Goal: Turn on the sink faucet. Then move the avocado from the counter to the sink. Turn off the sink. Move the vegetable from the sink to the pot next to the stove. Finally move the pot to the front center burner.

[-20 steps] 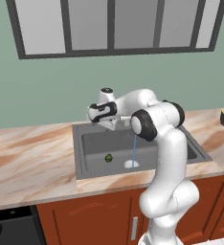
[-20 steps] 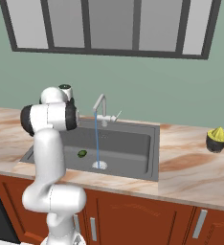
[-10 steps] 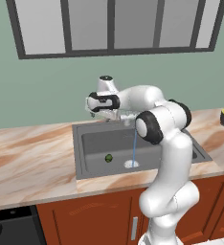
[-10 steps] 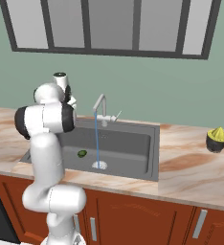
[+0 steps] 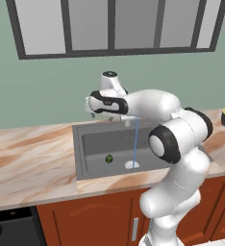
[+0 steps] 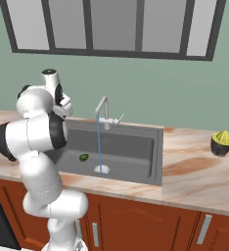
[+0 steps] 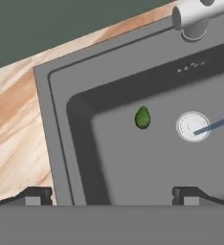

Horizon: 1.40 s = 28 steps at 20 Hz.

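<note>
On the left, the desk (image 7: 18, 119) lies bare beside the sink (image 7: 54, 129). My gripper (image 7: 109, 194) hangs high over the basin, spread wide and holding nothing, since the avocado (image 7: 142, 117) already lies on the sink floor, left of the drain (image 7: 193, 127). Water runs from the faucet (image 6: 103, 110) onto that drain, so I judge shutting it off comes next.

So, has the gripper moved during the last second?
Yes. The gripper has risen from near the faucet toward the window, jaws open, while the avocado lies in the sink.
</note>
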### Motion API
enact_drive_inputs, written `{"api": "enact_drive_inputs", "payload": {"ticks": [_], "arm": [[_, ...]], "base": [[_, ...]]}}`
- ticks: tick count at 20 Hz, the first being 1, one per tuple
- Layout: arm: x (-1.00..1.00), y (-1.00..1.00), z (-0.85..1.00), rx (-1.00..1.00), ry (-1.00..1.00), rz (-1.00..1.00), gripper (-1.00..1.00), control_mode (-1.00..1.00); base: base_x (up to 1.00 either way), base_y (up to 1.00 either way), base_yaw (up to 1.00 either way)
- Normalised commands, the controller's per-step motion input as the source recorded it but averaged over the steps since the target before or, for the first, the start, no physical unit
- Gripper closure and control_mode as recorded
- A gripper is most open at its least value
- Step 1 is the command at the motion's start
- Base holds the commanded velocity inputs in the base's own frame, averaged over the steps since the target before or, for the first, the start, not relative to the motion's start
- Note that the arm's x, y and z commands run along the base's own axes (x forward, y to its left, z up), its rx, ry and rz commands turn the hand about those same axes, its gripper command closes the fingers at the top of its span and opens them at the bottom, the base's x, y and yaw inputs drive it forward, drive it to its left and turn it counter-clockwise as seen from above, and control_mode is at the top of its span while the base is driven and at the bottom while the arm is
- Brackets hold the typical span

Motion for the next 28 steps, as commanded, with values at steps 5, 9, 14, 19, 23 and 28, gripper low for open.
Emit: {"api": "enact_drive_inputs", "payload": {"ticks": [5, 9, 14, 19, 23, 28], "arm": [[-0.97, -0.07, 0.3, 0.0, -0.16, 0.22, -1.0, -1.0], [-0.88, -0.3, 0.3, 0.0, -0.18, 0.21, -1.0, -1.0], [-0.65, -0.66, 0.31, 0.0, -0.2, 0.19, -1.0, -1.0], [-0.6, -0.77, 0.29, 0.01, -0.21, 0.2, -1.0, -1.0], [-0.41, -0.9, 0.15, 0.06, -0.22, 0.23, -1.0, -1.0], [-0.08, -0.95, 0.0, 0.12, -0.24, 0.24, -1.0, -1.0]], "base": [[0.0, 0.0, 0.0], [0.0, 0.0, 0.0], [0.0, 0.0, 0.0], [0.0, 0.0, 0.0], [0.0, 0.0, 0.0], [0.0, 0.0, 0.0]]}}
